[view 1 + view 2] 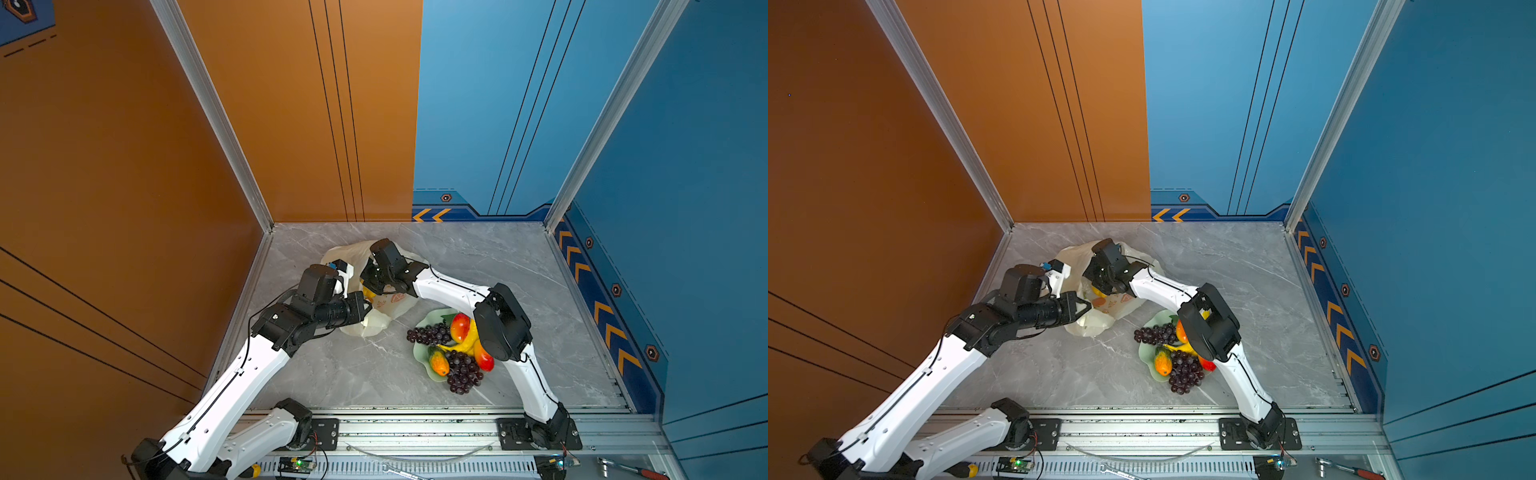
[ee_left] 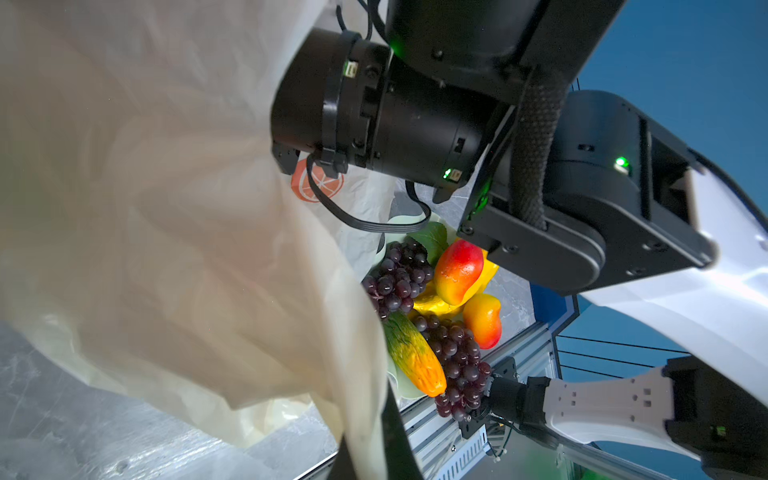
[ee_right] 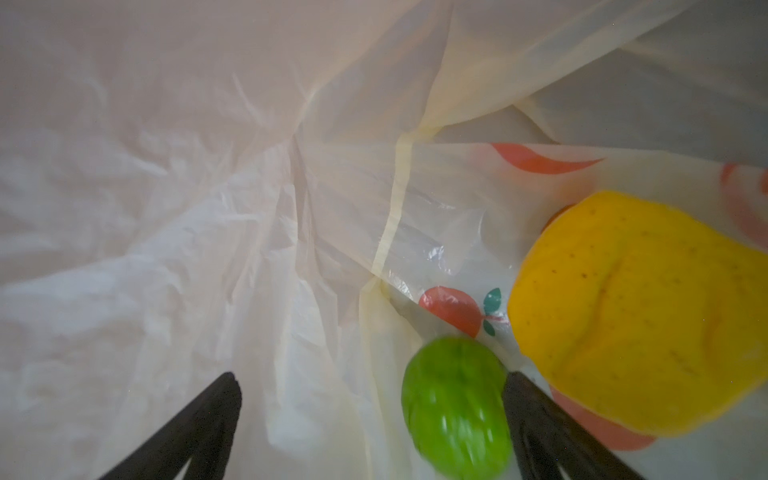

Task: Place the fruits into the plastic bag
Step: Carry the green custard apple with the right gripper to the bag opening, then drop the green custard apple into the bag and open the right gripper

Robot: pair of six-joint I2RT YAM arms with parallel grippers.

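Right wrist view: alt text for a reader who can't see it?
Inside the plastic bag, the right gripper has its fingers open; a blurred green fruit sits next to one finger, beside a larger yellow fruit. Orange prints mark the plastic.

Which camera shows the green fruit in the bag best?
Right wrist: green fruit, close up, inside the plastic bag. Both top views lose it under the right arm; left wrist shows only the bag's outside.
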